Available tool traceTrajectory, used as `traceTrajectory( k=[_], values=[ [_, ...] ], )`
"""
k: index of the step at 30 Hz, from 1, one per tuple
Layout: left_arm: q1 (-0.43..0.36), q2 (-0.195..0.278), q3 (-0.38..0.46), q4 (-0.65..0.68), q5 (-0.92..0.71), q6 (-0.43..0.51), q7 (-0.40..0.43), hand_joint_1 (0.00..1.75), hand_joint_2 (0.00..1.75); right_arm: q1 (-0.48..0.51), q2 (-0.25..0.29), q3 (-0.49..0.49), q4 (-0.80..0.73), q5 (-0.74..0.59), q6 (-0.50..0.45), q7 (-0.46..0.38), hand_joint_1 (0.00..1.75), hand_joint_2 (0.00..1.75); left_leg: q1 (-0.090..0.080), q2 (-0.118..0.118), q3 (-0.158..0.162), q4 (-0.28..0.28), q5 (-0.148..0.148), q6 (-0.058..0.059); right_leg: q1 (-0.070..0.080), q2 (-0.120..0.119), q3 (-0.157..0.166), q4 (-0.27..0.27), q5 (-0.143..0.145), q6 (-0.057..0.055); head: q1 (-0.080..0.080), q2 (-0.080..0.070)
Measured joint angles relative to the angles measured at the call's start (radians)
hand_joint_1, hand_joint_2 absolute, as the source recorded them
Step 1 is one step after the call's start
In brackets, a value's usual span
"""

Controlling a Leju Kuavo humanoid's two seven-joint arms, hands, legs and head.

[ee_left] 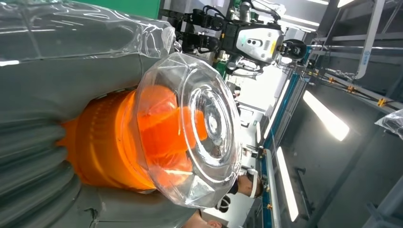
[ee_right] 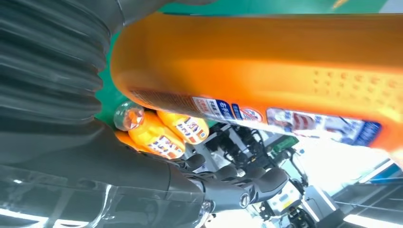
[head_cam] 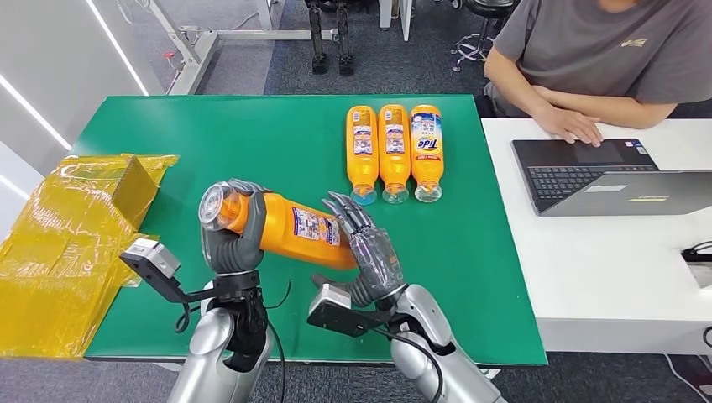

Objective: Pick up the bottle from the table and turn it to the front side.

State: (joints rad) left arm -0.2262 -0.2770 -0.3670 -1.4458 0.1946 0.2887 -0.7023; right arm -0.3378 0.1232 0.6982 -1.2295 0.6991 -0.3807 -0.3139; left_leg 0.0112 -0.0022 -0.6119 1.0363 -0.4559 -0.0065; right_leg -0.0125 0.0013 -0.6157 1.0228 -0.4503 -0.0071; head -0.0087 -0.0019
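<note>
Orange bottle [head_cam: 290, 228] is being held above the bench's [head_cam: 252, 126] near edge: left robot hand [head_cam: 231, 239] wrapping its capped neck, right robot hand [head_cam: 369, 256] open beside its base. Rolling it slowly should prevent slipping.

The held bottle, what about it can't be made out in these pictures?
- The held bottle: its base, head view, covered by the right robot hand.
- Its neck, head view, wrapped by the left robot hand.
- Its label text, right wrist view, blurred and seen edge-on.
- Its body, left wrist view, hidden behind the clear cap.
</note>
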Motion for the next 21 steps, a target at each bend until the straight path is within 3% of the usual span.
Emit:
traceTrajectory(
  k=[6, 8, 10, 12, 15, 21],
  values=[
    [-0.008, -0.001, 0.001, -0.009, -0.050, 0.046, 0.000, 1.75, 1.75, 0.043, 0.000, -0.011, -0.044, -0.060, -0.014, -0.058, 0.00, 1.75, 0.000, 0.000, 0.000, 0.000, 0.000, 0.000, 0.000, 0.000, 0.000, 0.000, 0.000, 0.000, 0.000, 0.000],
    [-0.013, 0.003, -0.002, -0.024, -0.116, 0.133, 0.000, 1.75, 1.75, 0.055, 0.000, -0.012, -0.058, -0.073, -0.015, -0.074, 0.00, 1.75, 0.000, 0.000, 0.000, 0.000, 0.000, 0.000, 0.000, 0.000, 0.000, 0.000, 0.000, 0.000, 0.000, 0.000],
    [-0.029, 0.020, -0.018, -0.038, -0.206, 0.279, 0.000, 1.75, 1.75, 0.068, 0.000, -0.011, -0.072, -0.086, -0.017, -0.089, 0.00, 1.75, 0.000, 0.000, 0.000, 0.000, 0.000, 0.000, 0.000, 0.000, 0.000, 0.000, 0.000, 0.000, 0.000, 0.000],
    [-0.043, 0.039, -0.031, -0.044, -0.325, 0.375, 0.000, 1.75, 1.75, 0.084, 0.000, -0.010, -0.088, -0.098, -0.028, -0.098, 0.00, 1.75, 0.000, 0.000, 0.000, 0.000, 0.000, 0.000, 0.000, -0.001, 0.000, 0.000, 0.000, 0.000, 0.000, 0.000],
    [-0.040, 0.052, -0.008, -0.045, -0.583, 0.403, 0.000, 1.75, 1.75, 0.110, -0.002, -0.008, -0.107, -0.118, -0.061, -0.103, 0.00, 1.75, 0.000, 0.000, 0.000, -0.001, 0.000, 0.000, 0.000, 0.000, 0.000, 0.000, 0.000, 0.000, 0.000, 0.000],
    [0.008, 0.068, 0.158, -0.072, -1.078, 0.409, 0.001, 1.75, 1.75, 0.148, -0.017, -0.007, -0.123, -0.154, -0.108, -0.119, 0.00, 1.75, 0.000, 0.001, 0.000, -0.001, 0.000, 0.000, 0.000, 0.001, 0.000, 0.000, 0.000, 0.000, 0.000, 0.000]
  ],
)
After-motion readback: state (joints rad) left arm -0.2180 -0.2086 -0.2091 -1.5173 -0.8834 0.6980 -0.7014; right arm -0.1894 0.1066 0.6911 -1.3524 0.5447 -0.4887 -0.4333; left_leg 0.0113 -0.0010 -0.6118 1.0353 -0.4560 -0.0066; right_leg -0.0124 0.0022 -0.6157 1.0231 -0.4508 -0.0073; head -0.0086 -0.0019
